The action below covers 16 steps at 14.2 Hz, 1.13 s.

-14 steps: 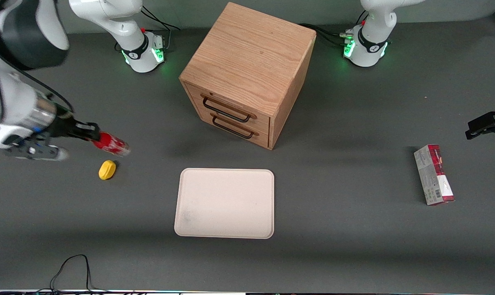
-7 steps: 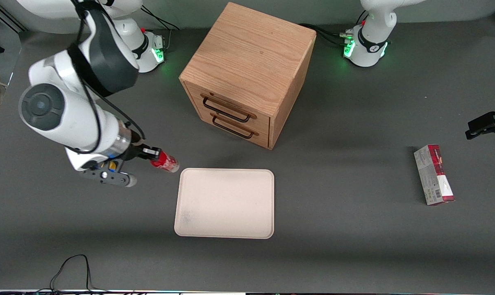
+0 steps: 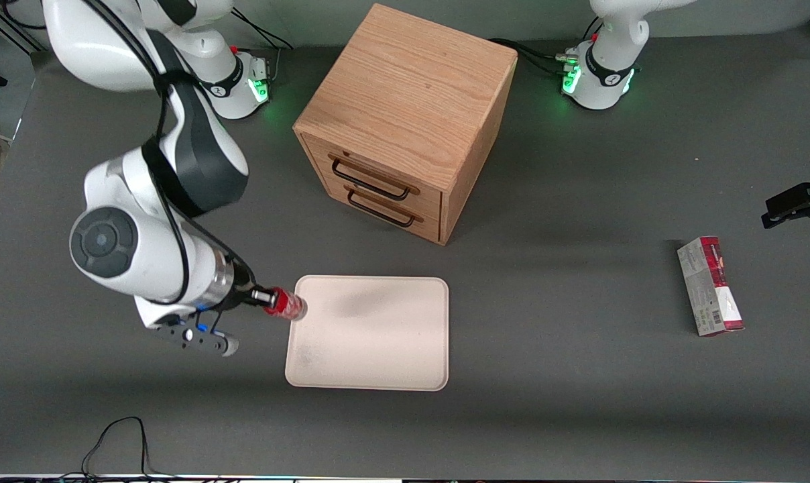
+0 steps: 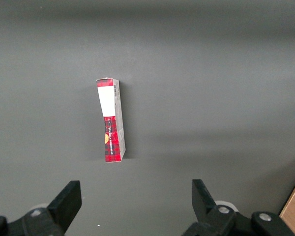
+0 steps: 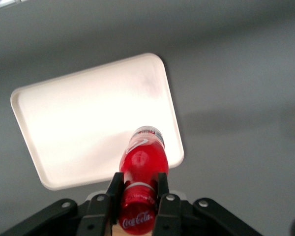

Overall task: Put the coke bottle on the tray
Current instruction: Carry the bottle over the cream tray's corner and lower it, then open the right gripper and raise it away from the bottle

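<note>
One coke bottle [image 3: 285,304] pinched in the gripper [image 3: 265,298], base toward the tray's [image 3: 378,349] rim, above the grey table [image 3: 579,376].

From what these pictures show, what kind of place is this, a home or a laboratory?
Probably a robot laboratory. Arm bases bolted to a dark grey table, with only a few props: a wooden drawer box, a tray, a carton. The gripper holds a coke bottle at the tray's edge.

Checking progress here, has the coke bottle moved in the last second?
Yes. Held in the gripper, the coke bottle travelled toward the tray and now overlaps the tray's edge.
</note>
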### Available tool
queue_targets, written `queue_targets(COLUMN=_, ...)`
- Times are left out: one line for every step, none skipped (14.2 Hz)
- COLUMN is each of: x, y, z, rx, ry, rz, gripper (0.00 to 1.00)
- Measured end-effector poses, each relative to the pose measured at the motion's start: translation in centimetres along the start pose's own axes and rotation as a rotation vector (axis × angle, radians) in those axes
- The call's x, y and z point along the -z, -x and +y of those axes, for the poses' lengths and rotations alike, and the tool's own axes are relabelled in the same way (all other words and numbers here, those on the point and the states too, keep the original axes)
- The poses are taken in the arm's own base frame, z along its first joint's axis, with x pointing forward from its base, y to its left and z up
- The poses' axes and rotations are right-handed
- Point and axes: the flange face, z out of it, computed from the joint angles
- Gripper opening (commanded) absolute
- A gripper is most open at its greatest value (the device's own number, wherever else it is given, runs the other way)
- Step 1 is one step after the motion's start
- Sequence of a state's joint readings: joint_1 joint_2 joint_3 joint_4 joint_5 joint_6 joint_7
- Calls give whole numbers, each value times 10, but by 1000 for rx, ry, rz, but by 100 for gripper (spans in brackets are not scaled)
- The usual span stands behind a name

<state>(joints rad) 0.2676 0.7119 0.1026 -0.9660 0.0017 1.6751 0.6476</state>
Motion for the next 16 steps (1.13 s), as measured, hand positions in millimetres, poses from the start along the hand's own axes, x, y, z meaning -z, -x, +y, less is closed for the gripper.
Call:
queue_targets(x=-16, y=-10, z=-1, rx=-2, ry=6, rz=18, gripper=0)
queue_targets(x=-36, y=-18, z=-3, rx=0, ry=18, rz=34, gripper=0)
queue_targets(x=-52, y=-24, z=-4, rx=3, ry=25, rz=46, gripper=0)
queue_targets(x=-67, y=-28, z=-7, rx=5, ry=24, rz=56, gripper=0)
queue_targets(x=-79, y=-32, z=-8, rx=6, ry=21, rz=64, gripper=0)
queue_targets(x=-90, y=-35, z=-10, rx=9, ry=19, rz=74, gripper=0)
queue_targets(x=-100, y=-38, z=-11, rx=11, ry=19, rz=84, gripper=0)
queue_targets(x=-108, y=-39, z=-13, rx=13, ry=18, rz=89, gripper=0)
queue_targets(x=-113, y=-40, z=-13, rx=13, ry=18, rz=90, gripper=0)
queue_targets(x=-115, y=-41, z=-14, rx=13, ry=17, rz=91, gripper=0)
queue_targets(x=-117, y=-41, z=-13, rx=13, ry=18, rz=89, gripper=0)
queue_targets(x=-118, y=-41, z=-13, rx=13, ry=18, rz=89, gripper=0)
queue_targets(x=-118, y=-41, z=-13, rx=13, ry=18, rz=89, gripper=0)
queue_targets(x=-118, y=-41, z=-14, rx=13, ry=18, rz=90, gripper=76)
queue_targets(x=-118, y=-41, z=-14, rx=13, ry=18, rz=90, gripper=100)
queue_targets(x=-118, y=-41, z=-14, rx=15, ry=22, rz=92, gripper=100)
